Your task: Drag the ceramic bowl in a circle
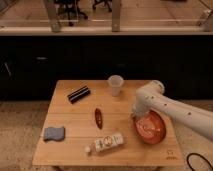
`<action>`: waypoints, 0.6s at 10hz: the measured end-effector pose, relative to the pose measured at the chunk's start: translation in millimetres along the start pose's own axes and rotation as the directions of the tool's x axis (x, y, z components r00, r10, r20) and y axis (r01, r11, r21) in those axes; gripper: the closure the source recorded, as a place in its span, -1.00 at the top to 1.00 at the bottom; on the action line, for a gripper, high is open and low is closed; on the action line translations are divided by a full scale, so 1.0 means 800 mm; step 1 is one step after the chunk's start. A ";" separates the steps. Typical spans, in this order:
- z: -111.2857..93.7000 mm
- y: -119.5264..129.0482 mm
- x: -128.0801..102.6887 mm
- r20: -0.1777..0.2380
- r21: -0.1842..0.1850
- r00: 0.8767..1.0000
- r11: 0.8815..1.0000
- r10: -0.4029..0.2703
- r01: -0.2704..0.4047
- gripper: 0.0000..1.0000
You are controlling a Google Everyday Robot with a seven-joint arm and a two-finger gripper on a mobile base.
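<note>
The ceramic bowl [150, 127] is wide, shallow and orange-red with a paler inside. It sits at the right front of the wooden table [75, 112]. My white arm comes in from the right and bends down over the bowl. My gripper [136, 114] is at the bowl's left rim, mostly hidden under the wrist.
A translucent whitish cup [115, 84] stands behind the bowl. A black rectangular object [79, 94] lies at the back left. A dark red chili-like item [99, 117] lies in the middle. A white bottle [106, 143] lies at the front, a blue sponge [54, 133] front left.
</note>
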State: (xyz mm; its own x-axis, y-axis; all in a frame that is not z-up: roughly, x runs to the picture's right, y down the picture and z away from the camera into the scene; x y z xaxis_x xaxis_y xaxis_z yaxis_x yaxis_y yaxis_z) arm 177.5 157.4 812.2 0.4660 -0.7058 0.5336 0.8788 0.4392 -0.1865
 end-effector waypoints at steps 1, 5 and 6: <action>-0.003 0.001 0.002 0.000 0.001 1.000 1.000 0.002 -0.002 -0.94; -0.005 0.005 0.005 0.004 0.003 1.000 1.000 0.001 -0.001 -0.94; -0.006 0.004 0.004 0.002 0.004 1.000 1.000 -0.004 0.004 -0.94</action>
State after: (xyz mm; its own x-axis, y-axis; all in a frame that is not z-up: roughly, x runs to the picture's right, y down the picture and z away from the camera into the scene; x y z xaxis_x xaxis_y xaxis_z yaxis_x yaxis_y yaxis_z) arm 182.4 154.0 809.2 0.4625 -0.7062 0.5361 0.8801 0.4388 -0.1813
